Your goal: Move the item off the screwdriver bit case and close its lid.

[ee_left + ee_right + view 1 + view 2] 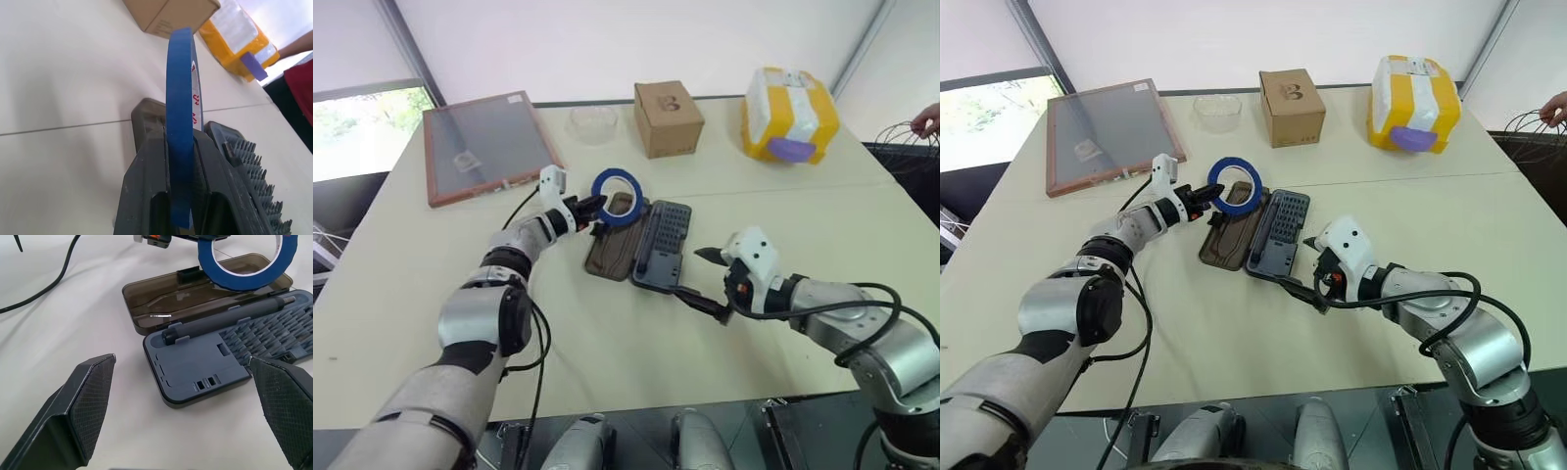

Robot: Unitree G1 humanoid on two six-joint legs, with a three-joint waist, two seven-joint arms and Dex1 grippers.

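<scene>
Left wrist view: the left gripper (pixel 1206 196) pinches a thin blue tape ring (pixel 180 122) edge-on between its black fingers (pixel 142 196), upright above the smoky translucent lid (pixel 161 298) of the open screwdriver bit case (pixel 195 367). Its grey tray, ribbed with bits, lies flat on the pale bench (pixel 73 323). The right gripper (pixel 181 360) has its cross-hatched fingers (pixel 88 401) spread wide near the tray's end.

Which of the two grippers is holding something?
The left gripper: it is shut on the blue ring-shaped tape roll; the right gripper is open, empty, beside the grey screwdriver bit case.

Glossy smoky plastic lid (pixel 161 303), matt grey tray (pixel 195 363), smooth blue tape (pixel 244 282).
</scene>
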